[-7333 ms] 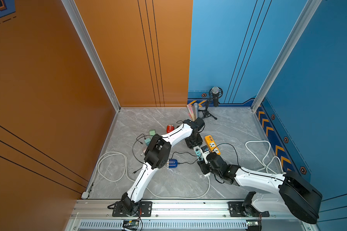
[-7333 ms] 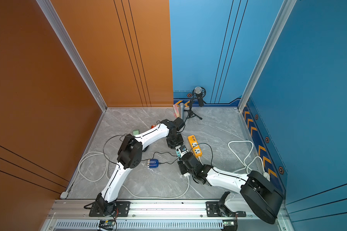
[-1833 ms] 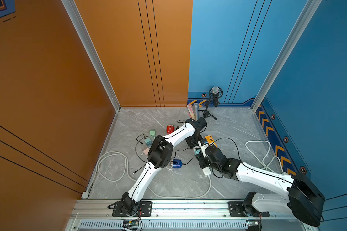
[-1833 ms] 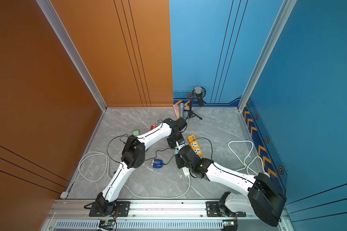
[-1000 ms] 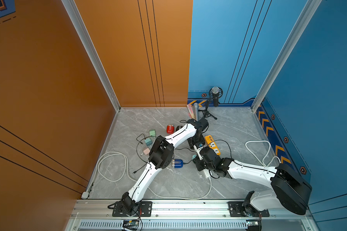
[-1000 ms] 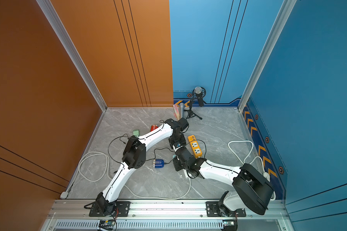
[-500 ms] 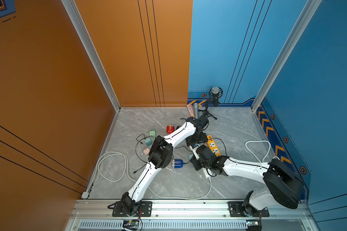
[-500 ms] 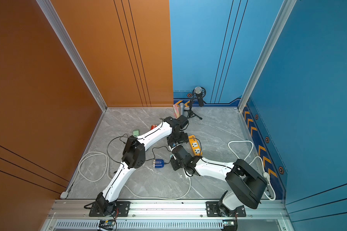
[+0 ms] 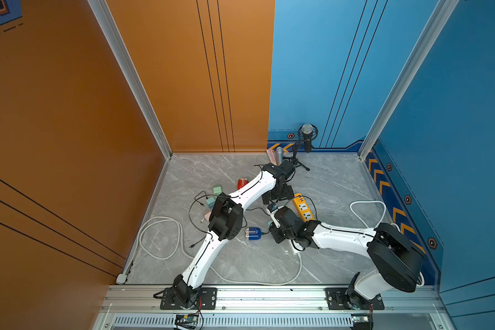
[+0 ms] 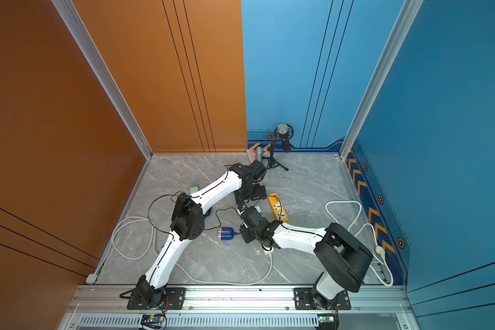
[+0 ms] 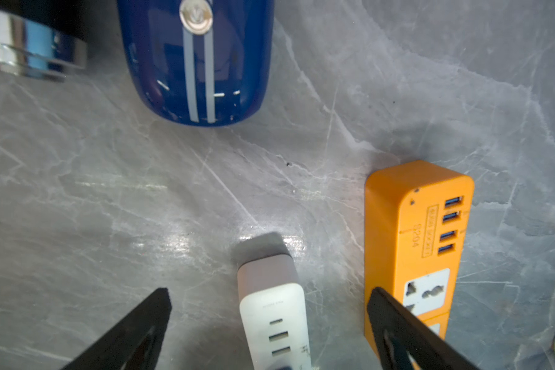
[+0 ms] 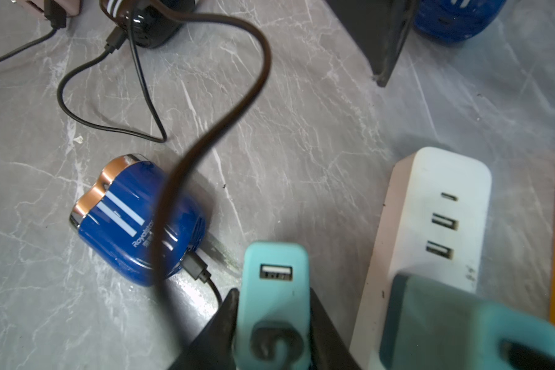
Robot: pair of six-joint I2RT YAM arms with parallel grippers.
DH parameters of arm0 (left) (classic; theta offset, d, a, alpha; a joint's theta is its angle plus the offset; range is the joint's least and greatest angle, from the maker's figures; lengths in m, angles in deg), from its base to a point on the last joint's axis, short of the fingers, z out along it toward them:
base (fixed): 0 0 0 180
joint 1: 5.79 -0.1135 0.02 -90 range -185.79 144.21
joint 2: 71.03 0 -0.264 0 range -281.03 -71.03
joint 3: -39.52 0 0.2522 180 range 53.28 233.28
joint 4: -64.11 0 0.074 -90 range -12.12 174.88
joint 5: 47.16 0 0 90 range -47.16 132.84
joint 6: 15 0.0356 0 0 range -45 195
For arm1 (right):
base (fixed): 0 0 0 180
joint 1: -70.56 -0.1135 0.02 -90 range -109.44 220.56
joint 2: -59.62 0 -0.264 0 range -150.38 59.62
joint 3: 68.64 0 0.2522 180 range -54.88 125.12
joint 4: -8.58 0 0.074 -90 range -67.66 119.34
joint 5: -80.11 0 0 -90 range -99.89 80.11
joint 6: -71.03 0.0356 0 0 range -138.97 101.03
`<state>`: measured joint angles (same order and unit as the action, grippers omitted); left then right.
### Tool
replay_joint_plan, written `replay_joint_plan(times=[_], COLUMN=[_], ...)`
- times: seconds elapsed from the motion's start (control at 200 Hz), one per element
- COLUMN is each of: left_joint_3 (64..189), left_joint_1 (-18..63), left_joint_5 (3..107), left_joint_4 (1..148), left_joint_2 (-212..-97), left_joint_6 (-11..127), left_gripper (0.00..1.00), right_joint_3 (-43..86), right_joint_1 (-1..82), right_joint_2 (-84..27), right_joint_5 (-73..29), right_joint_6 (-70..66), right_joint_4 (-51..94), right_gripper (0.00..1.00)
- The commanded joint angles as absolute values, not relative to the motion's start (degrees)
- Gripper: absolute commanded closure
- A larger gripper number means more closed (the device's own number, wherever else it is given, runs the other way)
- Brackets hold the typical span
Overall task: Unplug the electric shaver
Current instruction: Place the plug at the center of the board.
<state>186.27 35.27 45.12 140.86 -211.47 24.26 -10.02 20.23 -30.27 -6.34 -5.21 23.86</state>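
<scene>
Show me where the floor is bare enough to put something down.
Free: floor in the back corner beside the orange wall; between the orange power strip and the white cable by the blue wall. Crowded: the middle, around the blue shaver, white power strip and black cords.

Left arm: seen in both top views stretched far forward, bent sharply at the black elbow joint, with the wrist turned downward.
Left gripper: pointed straight down. The black fingers are spread wide and nothing is held between them.
Right arm: folded low, with the white forearm laid nearly level and directed toward the centre, ending close beside the left arm's wrist.
Right gripper: held low. The black fingers are pressed against both sides of a teal plastic charger block, which is gripped.
</scene>
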Motion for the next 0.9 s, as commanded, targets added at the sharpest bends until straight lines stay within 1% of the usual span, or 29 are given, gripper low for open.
replay_joint_plan(times=[0.0,0.13,0.255,0.605,0.721,0.801,0.846,0.896], left_joint_3=[186.2,186.0,186.0,187.2,185.2,182.0,179.7,177.6], left_joint_1=[34.6,34.3,34.1,33.5,32.6,31.8,31.3,31.0], left_joint_5=[42.9,42.4,41.8,39.2,37.5,36.3,35.4,34.9], left_joint_4=[142.1,142.1,142.1,142.1,142.0,142.1,142.0,142.1], left_joint_2=[-208.8,-208.2,-207.6,-204.6,-201.5,-198.4,-196.5,-194.9], left_joint_6=[25.3,25.6,26.0,28.2,30.3,31.6,32.1,32.9], left_gripper=[0.01,0.01,0.01,0.01,0.01,0.0,0.0,0.0], right_joint_3=[-8.3,-8.3,-8.7,-14.7,-17.8,-18.9,-19.5,-19.9], right_joint_1=[19.8,19.8,19.6,17.9,18.0,18.5,18.8,19.4], right_joint_2=[-29.9,-28.3,-25.5,-13.9,-8.7,-5.8,-4.8,-4.5], right_joint_5=[-3.5,-1.8,-1.1,-1.4,-1.4,-2.1,-2.1,-3.0], right_joint_6=[-6.4,-6.4,-6.3,-8.9,-9.0,-9.4,-9.4,-10.1], right_joint_4=[26.6,27.5,28.9,31.7,31.8,32.8,33.1,33.1], right_gripper=[0.59,0.52,0.49,0.46,0.42,0.42,0.39,0.38])
